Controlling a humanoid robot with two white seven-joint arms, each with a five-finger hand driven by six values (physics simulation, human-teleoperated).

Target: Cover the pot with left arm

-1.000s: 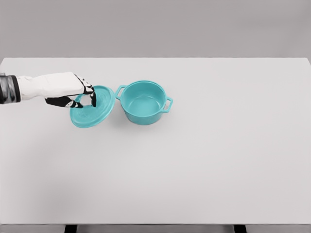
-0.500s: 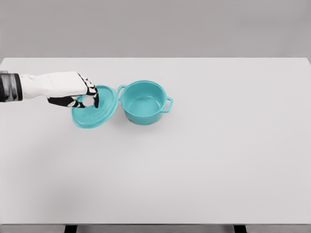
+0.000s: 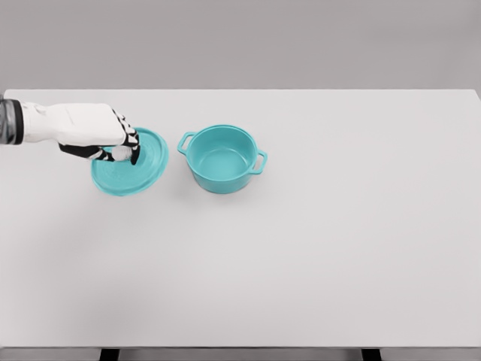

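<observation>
A teal pot (image 3: 222, 158) with two side handles stands uncovered on the white table (image 3: 301, 248), left of the middle. Its teal lid (image 3: 131, 167) sits a little to the pot's left, tilted, with a clear gap between the two. My left hand (image 3: 124, 153) reaches in from the left edge, and its fingers are curled around the lid's knob on top. The knob itself is mostly hidden by the fingers. The right arm does not show.
The white table fills the view to a grey wall behind. Dark table legs (image 3: 110, 354) peek out at the bottom edge.
My left hand has moved left and slightly up with the lid, away from the pot. The lid's edge, which was close to the pot's left handle, now stands apart from it.
</observation>
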